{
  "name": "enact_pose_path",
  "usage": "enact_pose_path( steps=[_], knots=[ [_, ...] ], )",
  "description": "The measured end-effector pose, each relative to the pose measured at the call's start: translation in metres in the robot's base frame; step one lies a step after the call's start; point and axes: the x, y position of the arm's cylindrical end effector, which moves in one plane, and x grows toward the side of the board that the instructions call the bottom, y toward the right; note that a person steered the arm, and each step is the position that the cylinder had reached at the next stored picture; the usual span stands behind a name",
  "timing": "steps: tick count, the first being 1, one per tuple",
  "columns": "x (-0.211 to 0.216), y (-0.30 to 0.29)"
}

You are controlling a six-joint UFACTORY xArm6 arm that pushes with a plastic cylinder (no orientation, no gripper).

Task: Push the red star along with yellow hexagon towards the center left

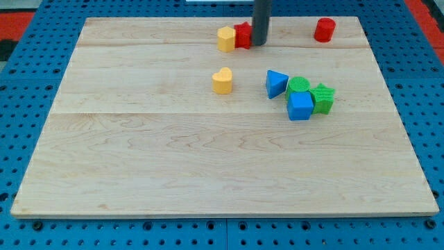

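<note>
The red star [242,35] lies near the view's top, just right of centre, touching the yellow hexagon [226,39] on its left. My rod comes down from the view's top and my tip [259,43] sits against the red star's right side. The rod hides part of the star's right edge.
A yellow heart [222,80] lies below the hexagon. A blue triangle [276,83], a green round block [299,86], a blue cube [300,106] and a green star [322,98] cluster at the right. A red cylinder [324,30] stands at the top right. The wooden board [139,153] sits on blue pegboard.
</note>
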Motion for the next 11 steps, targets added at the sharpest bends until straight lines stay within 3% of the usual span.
enact_pose_path(
  steps=[1,3,8,10,11],
  knots=[
    [0.007,-0.011],
    [-0.017,0.030],
    [-0.035,-0.115],
    [-0.036,-0.131],
    [-0.037,-0.108]
  ],
)
